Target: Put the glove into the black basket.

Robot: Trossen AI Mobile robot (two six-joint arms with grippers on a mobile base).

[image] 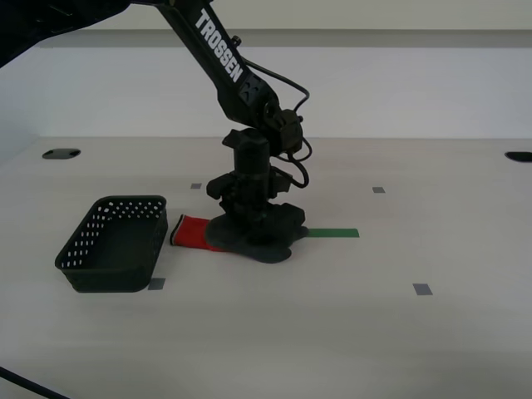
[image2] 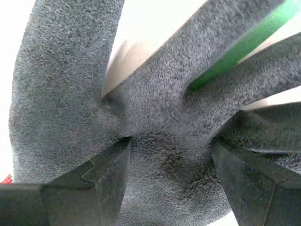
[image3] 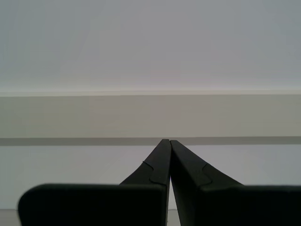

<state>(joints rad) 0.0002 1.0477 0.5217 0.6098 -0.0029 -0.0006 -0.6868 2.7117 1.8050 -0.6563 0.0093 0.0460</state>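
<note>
Glove: the glove (image: 249,234) lies flat on the table (image: 399,332), red cuff toward the black basket (image: 114,243), just beside it but outside it.

Second gripper: my second gripper (image2: 170,186) is down on the glove's dark palm, jaws apart with the palm between them, not yet closed on it.

Green strip: a green tape strip (image2: 244,47) shows under the glove's fingers.

First gripper: my first gripper (image3: 168,143) has its fingers pressed together, holding nothing, aimed at a blank wall.

Basket: upright, nothing visible inside.

Progress: early, as I judge it; gripping, lifting, carrying over and dropping all remain.
</note>
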